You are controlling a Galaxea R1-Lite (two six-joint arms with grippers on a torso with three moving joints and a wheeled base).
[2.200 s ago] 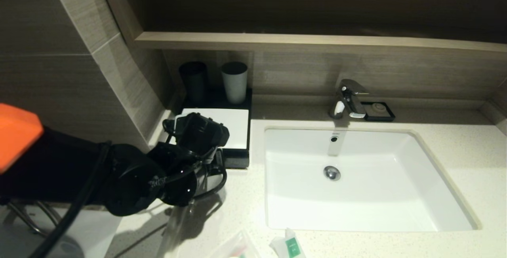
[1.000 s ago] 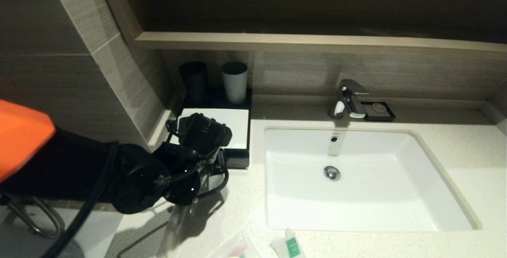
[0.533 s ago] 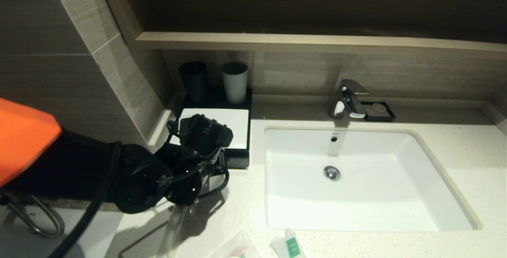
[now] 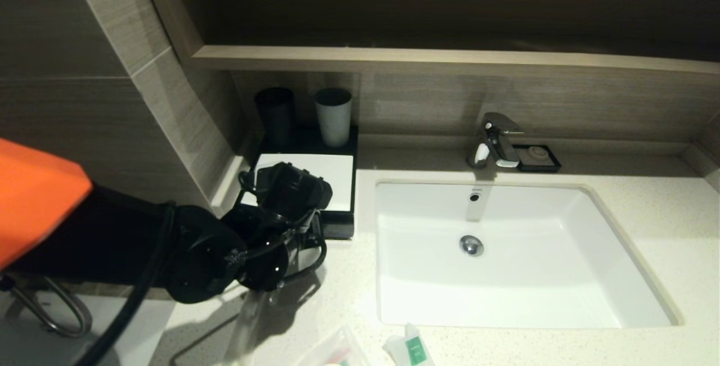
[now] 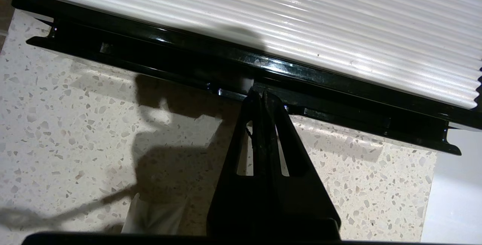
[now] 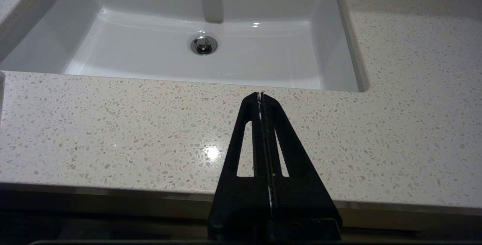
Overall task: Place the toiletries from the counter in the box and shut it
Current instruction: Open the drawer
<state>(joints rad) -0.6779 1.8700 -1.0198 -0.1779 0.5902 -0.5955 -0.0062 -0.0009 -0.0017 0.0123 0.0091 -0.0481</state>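
Observation:
The box (image 4: 332, 177) is black with a white top panel and stands at the back left of the counter (image 4: 349, 276). Its white ribbed top (image 5: 301, 23) and black drawer front (image 5: 339, 120) fill the left wrist view. My left gripper (image 5: 260, 93) is shut, with its tips touching the drawer front near its middle. In the head view my left wrist (image 4: 289, 191) hides that spot. A clear pouch (image 4: 337, 352) and a white sachet with a green label (image 4: 412, 348) lie at the counter's near edge. My right gripper (image 6: 260, 95) is shut and empty above the counter, in front of the basin.
The white basin (image 4: 506, 253) is set in the counter right of the box, with a chrome tap (image 4: 495, 138) and a small black soap dish (image 4: 539, 157) behind it. A dark cup (image 4: 275, 110) and a grey cup (image 4: 333, 116) stand on the back part of the box. A clear packet (image 5: 150, 215) lies under my left arm.
My left arm has crept a little forward and to the right, toward the box front. Nothing else has moved.

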